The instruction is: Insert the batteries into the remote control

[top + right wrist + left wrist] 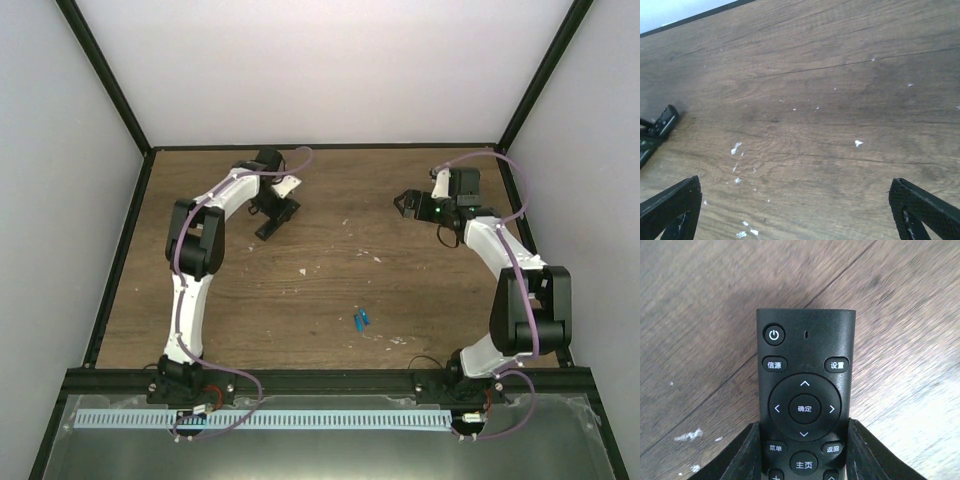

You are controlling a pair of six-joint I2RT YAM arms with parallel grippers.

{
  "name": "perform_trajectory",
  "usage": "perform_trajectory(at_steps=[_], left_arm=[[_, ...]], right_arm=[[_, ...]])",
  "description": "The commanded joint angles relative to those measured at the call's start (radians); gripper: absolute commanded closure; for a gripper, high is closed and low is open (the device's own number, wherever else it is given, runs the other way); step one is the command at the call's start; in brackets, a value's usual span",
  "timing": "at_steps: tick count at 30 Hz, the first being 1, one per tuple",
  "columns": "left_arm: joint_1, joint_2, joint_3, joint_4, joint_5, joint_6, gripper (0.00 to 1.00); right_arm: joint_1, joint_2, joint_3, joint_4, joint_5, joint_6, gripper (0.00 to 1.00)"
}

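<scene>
The black remote control [806, 375] is between my left gripper's [805, 429] fingers [867, 455], button face toward the wrist camera, and the jaws are shut on its sides. In the top view the left gripper [278, 208] holds the remote [270, 226] left of centre toward the back of the table, its free end pointing down near the wood. Two small blue batteries [361, 320] lie side by side on the table near the front middle, far from both grippers. My right gripper [405, 203] is open and empty over bare wood at the far right; its fingers [920, 205] stand wide apart. The remote's end shows at the left edge of the right wrist view [657, 131].
The wooden table [330, 270] has scattered white flecks [735, 148]. A black frame borders it, with white walls behind and at the sides. A metal rail [320, 380] with the arm bases runs along the near edge.
</scene>
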Motion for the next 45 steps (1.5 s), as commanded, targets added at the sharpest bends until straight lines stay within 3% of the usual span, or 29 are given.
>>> perform_trajectory(at_steps=[1,7,14,24,38,45], left_arm=[[0.000,-0.029,0.066,0.003,0.128,-0.123,0.73],[-0.002,-0.114,0.090,0.060,0.210,-0.415,0.80],[-0.015,-0.254,-0.165,0.300,0.335,-0.780,0.98],[-0.142,-0.405,-0.425,0.545,0.332,-1.012,1.00],[-0.199,-0.443,-0.461,0.622,0.290,-1.054,1.00],[-0.216,-0.473,-0.487,0.636,0.217,-1.080,1.00]], right_arm=[[0.021,-0.052,-0.043,0.063,-0.109,-0.009,0.06],[0.123,-0.072,-0.106,0.172,-0.172,0.023,0.07],[0.258,-0.059,-0.124,0.291,-0.228,0.053,0.09],[0.322,0.015,-0.093,0.347,-0.308,0.089,0.13],[0.389,0.107,-0.037,0.305,-0.334,0.118,0.23],[0.403,0.136,0.006,0.279,-0.342,0.116,0.35]])
